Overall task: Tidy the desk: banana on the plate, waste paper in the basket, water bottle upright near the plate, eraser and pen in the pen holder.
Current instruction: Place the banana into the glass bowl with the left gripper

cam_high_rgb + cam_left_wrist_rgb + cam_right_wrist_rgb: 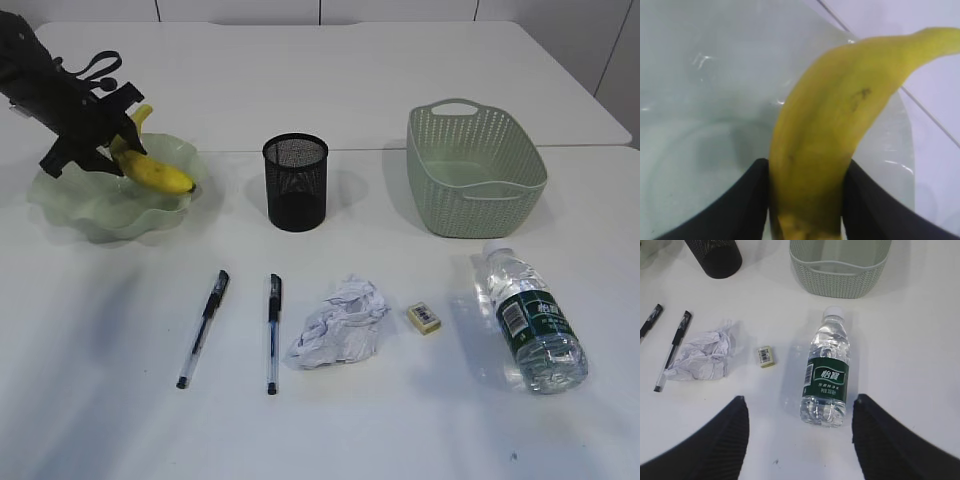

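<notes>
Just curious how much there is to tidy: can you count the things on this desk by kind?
Banana: 1
Plate: 1
Pen holder: 1
Basket: 1
Pens: 2
Waste paper: 1
Eraser: 1
Bottle: 1
Total: 9

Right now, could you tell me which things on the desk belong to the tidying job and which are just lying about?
Part of the job:
- banana, held by the left gripper over the plate
- crumpled paper
- basket
- water bottle, lying down
- eraser
- two pens
- pen holder

Just lying about:
- nothing visible
</notes>
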Controlling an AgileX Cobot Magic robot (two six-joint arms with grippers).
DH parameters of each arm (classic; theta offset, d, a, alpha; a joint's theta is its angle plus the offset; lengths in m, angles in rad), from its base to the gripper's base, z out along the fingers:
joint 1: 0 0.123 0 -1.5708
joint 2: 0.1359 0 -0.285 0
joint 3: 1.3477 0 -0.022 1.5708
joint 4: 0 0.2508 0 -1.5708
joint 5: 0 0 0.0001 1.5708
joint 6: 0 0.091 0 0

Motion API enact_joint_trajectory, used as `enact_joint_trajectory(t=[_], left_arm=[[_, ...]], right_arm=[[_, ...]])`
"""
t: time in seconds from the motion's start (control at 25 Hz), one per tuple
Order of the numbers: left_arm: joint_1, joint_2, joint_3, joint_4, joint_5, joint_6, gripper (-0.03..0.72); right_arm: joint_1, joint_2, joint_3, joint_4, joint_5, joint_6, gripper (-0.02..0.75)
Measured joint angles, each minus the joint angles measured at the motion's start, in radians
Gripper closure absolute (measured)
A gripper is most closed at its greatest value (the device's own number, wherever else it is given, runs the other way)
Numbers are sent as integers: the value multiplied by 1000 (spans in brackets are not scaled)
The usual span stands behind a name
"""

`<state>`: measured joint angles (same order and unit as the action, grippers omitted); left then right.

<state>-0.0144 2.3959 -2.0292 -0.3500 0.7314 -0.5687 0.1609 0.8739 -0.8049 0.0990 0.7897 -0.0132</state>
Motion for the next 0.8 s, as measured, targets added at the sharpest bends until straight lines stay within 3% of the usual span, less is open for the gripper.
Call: enact_joint_trajectory(t=[0.28,0.6,0.8], left_arm=[[0,0,0,0,32,0,319],[0,-5,0,-2,66,0,312],[0,-46,0,16,103,67,312]], right_arm=[[0,0,0,0,-5,0,253],[0,0,0,0,-7,0,253],[0,0,0,0,-7,0,253]])
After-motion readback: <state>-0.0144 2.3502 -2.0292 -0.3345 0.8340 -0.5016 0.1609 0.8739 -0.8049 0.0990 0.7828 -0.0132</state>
